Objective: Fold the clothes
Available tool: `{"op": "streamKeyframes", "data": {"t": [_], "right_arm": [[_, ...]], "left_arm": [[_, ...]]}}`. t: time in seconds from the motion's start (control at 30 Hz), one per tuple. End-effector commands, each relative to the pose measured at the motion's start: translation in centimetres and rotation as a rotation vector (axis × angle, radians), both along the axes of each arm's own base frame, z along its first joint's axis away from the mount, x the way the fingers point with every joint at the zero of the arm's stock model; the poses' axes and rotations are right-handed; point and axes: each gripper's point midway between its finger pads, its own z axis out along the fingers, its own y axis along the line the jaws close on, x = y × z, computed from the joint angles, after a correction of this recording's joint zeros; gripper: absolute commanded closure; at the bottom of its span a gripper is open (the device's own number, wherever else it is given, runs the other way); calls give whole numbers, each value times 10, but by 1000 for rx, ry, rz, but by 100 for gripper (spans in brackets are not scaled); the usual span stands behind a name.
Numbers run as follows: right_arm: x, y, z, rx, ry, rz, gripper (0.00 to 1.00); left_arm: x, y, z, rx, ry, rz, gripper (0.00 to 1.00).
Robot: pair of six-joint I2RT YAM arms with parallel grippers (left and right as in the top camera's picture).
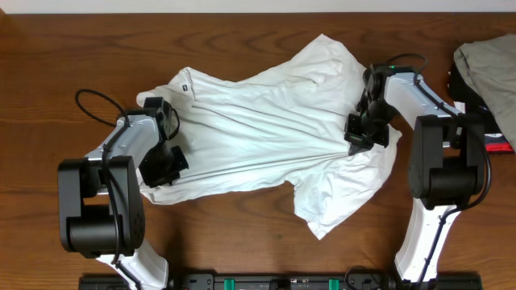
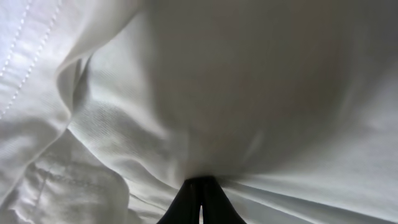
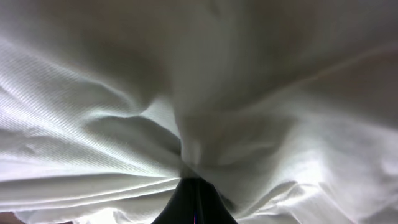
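Note:
The clothes, a white T-shirt (image 1: 266, 121), lie spread and wrinkled across the middle of the wooden table, with no lettering showing. My left gripper (image 1: 171, 163) pinches its left edge, jaws shut on the cloth. My right gripper (image 1: 357, 133) pinches the right side, where tight creases fan out leftward. In the left wrist view the black fingertips (image 2: 200, 185) meet with white fabric (image 2: 249, 93) bunched over them. The right wrist view shows the same: shut fingertips (image 3: 196, 182) under gathered cloth (image 3: 124, 124).
A heap of beige-grey, black and red garments (image 1: 488, 72) sits at the table's right edge, close behind the right arm. A black cable (image 1: 97, 109) loops beside the left arm. Bare wood (image 1: 242, 242) lies in front of the shirt.

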Motion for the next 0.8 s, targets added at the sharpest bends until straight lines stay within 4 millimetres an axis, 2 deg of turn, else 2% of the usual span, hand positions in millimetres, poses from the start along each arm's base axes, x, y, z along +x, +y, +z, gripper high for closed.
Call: {"op": "streamKeyframes", "data": {"t": [0.0, 0.17, 0.37, 0.47, 0.57, 0.63, 0.67, 0.73, 0.77], "right_arm": [[-12, -53, -24, -199, 60, 28, 99], [-12, -64, -23, -199, 62, -5, 99], [-17, -66, -16, -175, 74, 40, 99], [-19, -66, -6, -170, 66, 57, 99], [-19, -65, 13, -168, 36, 63, 97], [-17, -65, 30, -168, -3, 68, 87], [-18, -64, 41, -165, -24, 68, 78], [-20, -57, 61, -135, -62, 103, 51], [-22, -54, 69, -118, -80, 120, 46]], "left_arm": [[-9, -2, -4, -17, 35, 18, 94], [-13, -5, 11, -23, 20, 13, 94], [1, -4, 31, -21, -88, 11, 94], [9, -4, 38, -21, -144, 0, 94], [14, -4, 42, -21, -173, 0, 94], [16, -4, 46, -21, -185, -2, 94], [16, -5, 48, -26, -194, -10, 94], [18, -9, 53, -47, -213, -20, 94], [18, -12, 55, -64, -224, -25, 94]]}}
